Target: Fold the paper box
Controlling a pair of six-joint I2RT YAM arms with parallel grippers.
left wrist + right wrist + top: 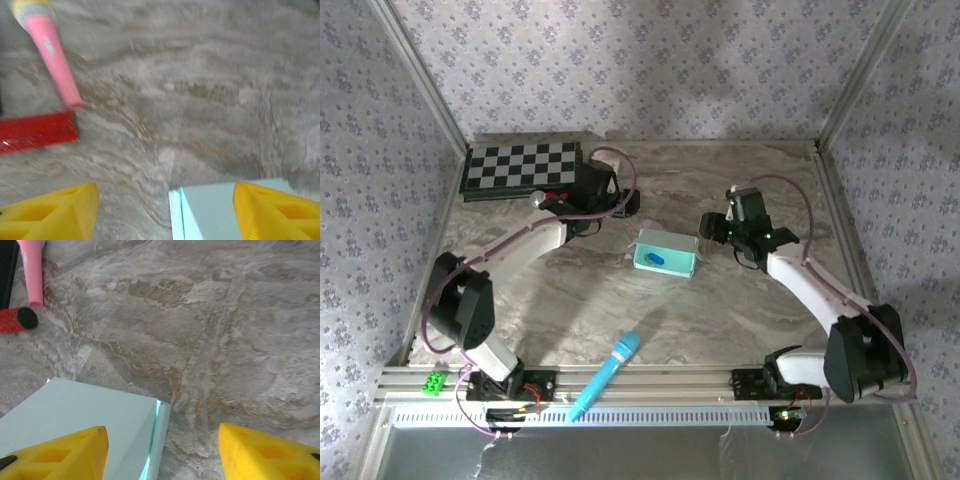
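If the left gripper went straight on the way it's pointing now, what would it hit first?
Probably the paper box: in the left wrist view its corner lies between the open fingers of the left gripper. Depth is unclear.

We see the paper box (665, 252) as a small open pale mint-blue tray, lying flat near the middle of the tabletop (740, 320), a darker blue oval mark in it.

Bench (740, 320) bare in front of and behind paper box (665, 252); left gripper (620, 200) back-left of box, right gripper (708, 228) just right; blue microphone (607, 374) well in front; checkerboard (520, 166) far back-left.
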